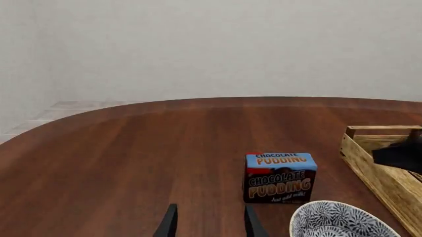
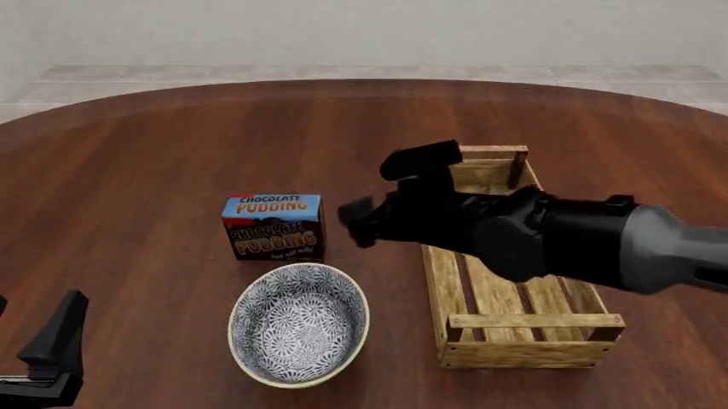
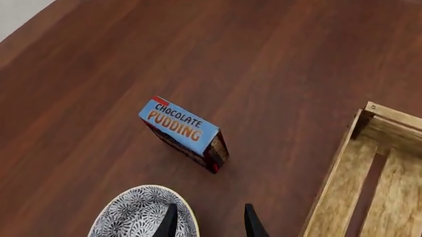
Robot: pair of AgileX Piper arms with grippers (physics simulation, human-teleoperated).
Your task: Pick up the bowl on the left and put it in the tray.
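Left wrist view: the left gripper shows 2 dark fingertips standing apart with bare table between them, holding nothing. Ahead of it stands the pudding box, upright. The bowl sits on the table just beside the box, cut off by the frame edge. The tray lies beyond the bowl, with a dark part of the right arm over it.

Front view: the bowl rests on the table, nearer the camera than the box and just beside it, to the left of the tray with a strip of table between. The right arm reaches across the tray; its gripper hangs above the table between box and tray. The left gripper sits low at the near left edge, well apart from the bowl.

Right wrist view: the right gripper has its 2 fingertips spread and empty, above the bowl's rim. The box lies farther on, the tray to one side.
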